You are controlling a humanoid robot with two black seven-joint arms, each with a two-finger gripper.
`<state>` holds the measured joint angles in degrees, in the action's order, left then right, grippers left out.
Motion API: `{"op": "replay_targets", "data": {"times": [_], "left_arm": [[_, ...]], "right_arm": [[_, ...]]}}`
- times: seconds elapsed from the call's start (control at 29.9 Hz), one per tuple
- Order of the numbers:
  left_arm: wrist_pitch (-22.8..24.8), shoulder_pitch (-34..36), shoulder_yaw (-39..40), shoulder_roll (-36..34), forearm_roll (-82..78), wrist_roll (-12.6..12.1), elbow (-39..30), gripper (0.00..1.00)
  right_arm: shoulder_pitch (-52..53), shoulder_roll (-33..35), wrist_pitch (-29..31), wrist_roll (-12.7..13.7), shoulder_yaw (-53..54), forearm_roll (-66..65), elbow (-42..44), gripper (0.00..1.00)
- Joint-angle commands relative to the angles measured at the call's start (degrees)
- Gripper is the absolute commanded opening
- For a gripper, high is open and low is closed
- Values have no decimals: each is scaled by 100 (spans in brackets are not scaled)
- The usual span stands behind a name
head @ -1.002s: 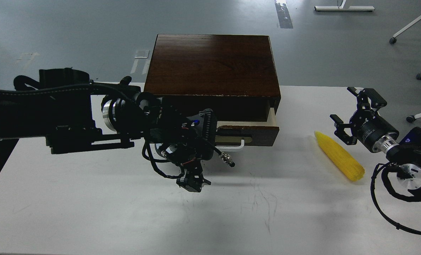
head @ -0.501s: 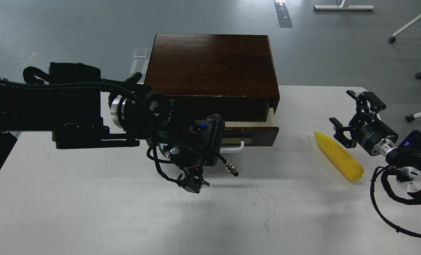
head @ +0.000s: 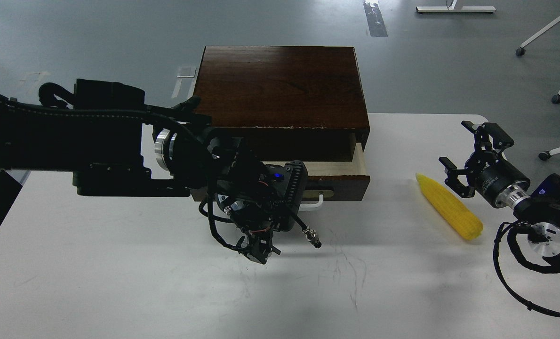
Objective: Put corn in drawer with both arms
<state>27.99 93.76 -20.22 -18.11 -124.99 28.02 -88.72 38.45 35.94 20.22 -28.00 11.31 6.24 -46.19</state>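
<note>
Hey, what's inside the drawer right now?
The drawer is only slightly open, showing a strip of bare pale wood. The left end effector and its arm cover the left half. The corn lies on the table.

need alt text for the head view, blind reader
A yellow corn cob lies on a white table, right of a dark wood box whose drawer is pulled partly out. The right tool hangs open just beside the corn, not touching it. The left arm's tool is low in front of the drawer, too dark to read.
</note>
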Motion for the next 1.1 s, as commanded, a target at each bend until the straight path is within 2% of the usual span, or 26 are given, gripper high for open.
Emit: {"op": "replay_targets", "data": {"times": [0.0,0.27,0.47,0.57,0.74,0.77,0.9,0.97,1.07], "left_arm": [[1,90,149,-26,-1,-2,-93,98],[1,117,659,-122,229,-2,-172,98],[1,125,1335,-825,1195,-2,-418,98],[1,38,1766,-1229,2327,-2,-401,98],[1,-348,2346,-2028,5339,-2,-155,98],[1,-349,2347,-2030,5345,-2,-155,98],[1,-1033,2566,-2678,7536,-2,-120,98],[-163,-1263,2575,-2856,8087,-2,-120,98],[-819,-1963,2584,-3267,9191,-2,-93,98]], "right_arm": [[-13,1,-1,0,3,0,5,100],[-13,1,-1,0,3,0,5,100],[-5,10,8,0,11,0,14,100],[4,10,8,0,38,0,14,100],[30,89,35,0,38,9,-21,100],[31,89,35,0,38,9,-21,100],[31,168,61,0,38,9,-65,100],[39,177,105,0,29,0,-65,100],[39,229,341,0,-15,-52,-56,100]]}}
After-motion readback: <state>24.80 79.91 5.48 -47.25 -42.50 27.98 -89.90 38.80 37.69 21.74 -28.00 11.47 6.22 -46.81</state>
